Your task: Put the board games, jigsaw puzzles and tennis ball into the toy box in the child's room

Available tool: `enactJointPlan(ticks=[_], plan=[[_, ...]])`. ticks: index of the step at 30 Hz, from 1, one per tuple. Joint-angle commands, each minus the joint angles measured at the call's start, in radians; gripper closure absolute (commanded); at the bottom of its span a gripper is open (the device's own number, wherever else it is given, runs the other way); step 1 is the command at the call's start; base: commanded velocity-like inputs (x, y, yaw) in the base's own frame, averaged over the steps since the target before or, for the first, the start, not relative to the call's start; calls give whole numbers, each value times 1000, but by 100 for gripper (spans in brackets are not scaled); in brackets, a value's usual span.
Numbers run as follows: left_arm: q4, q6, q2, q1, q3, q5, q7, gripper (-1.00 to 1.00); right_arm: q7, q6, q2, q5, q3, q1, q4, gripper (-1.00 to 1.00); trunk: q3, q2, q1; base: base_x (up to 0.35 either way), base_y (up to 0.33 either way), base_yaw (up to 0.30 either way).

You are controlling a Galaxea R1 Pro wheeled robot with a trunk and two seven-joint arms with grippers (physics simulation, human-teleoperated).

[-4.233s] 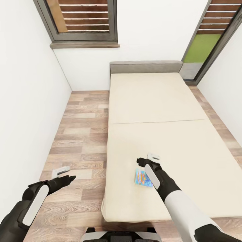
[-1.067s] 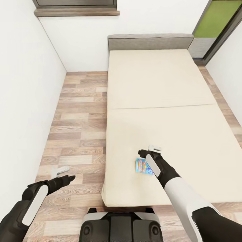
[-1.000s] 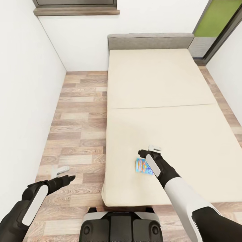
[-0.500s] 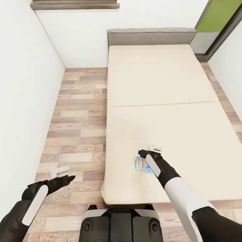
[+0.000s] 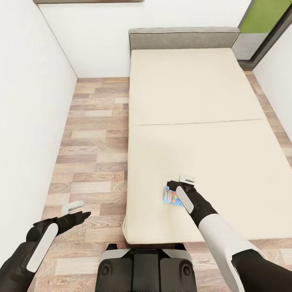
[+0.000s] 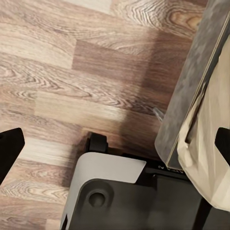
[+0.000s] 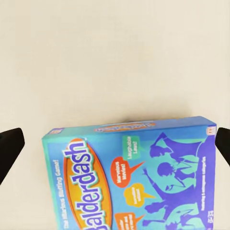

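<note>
The right claw (image 5: 183,181) is being held spread above the blue Balderdash board game (image 7: 132,175), which is lying flat on the bed (image 5: 194,101). The left claw (image 5: 75,209) is being held spread over the wood floor (image 5: 93,154) at 9 o'clock of the bed.

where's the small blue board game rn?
The small blue board game lies flat on the bed, near its foot-end left corner in the head view, directly under the open right end effector.

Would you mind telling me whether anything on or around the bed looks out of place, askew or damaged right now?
Only the small blue board game: it lies flat but slightly askew near the foot edge of the bed, under the right gripper. It looks undamaged. The left gripper hangs over the wood floor.
</note>
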Motion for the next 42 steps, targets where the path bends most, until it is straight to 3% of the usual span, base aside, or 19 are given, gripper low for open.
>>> enactJointPlan(ticks=[1,10,25,42], plan=[[-1,4,0,0,0,11,9,-100,-9,3,-1,-9,5,-1,-2,-100,-3,-2,1,0,0,0],[-1,4,0,0,0,11,9,-100,-9,3,-1,-8,5,-5,-2,-100,-18,-2,1,0,0,0],[-1,4,-1,0,0,12,9,-100,-13,49,-1,-9,5,-86,-2,-100,-42,-2,1,0,0,0],[-1,4,-3,0,0,11,9,-100,-14,68,-2,-9,6,-97,-2,-100,-70,-2,1,0,0,0]])
